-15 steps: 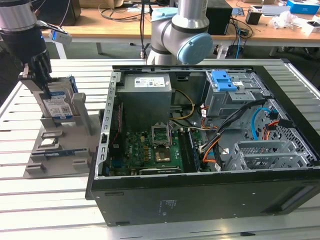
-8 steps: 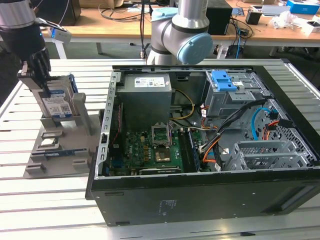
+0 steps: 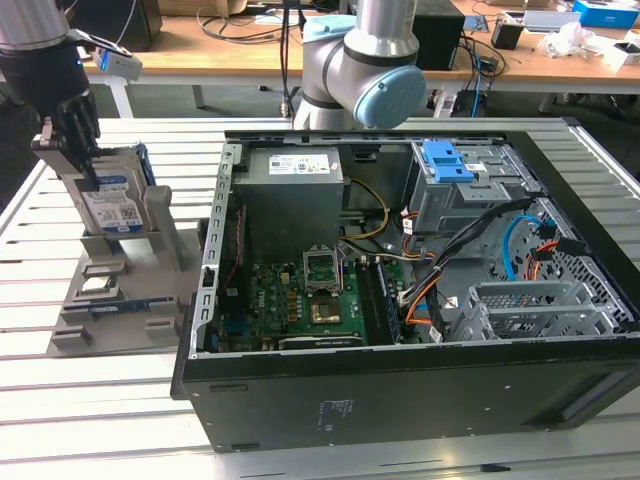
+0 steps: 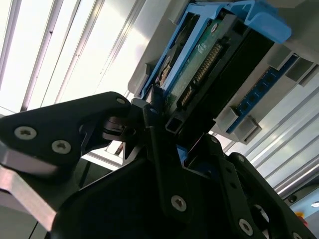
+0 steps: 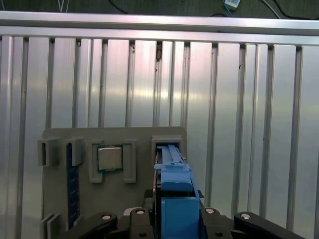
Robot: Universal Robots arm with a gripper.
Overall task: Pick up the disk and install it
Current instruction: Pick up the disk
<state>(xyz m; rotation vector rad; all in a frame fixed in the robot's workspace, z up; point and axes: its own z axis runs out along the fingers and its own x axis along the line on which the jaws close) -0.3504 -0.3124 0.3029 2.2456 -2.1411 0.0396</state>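
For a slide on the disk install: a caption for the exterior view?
Gripper at the disk, which stands upright in a grey holder beside the open computer case.

My tool (image 4: 147, 114) is showing matt black bodywork with bright metal screws. The disk (image 4: 197, 57) is presenting glossy blue plastic rails, a green circuit board and a paper label. The surface (image 3: 90, 400) is gleaming as ribbed, brushed aluminium. The holder (image 3: 120, 300), at 9 o'clock from the matt black metal case (image 3: 400, 400) in the exterior view, is looking like dull grey plastic.
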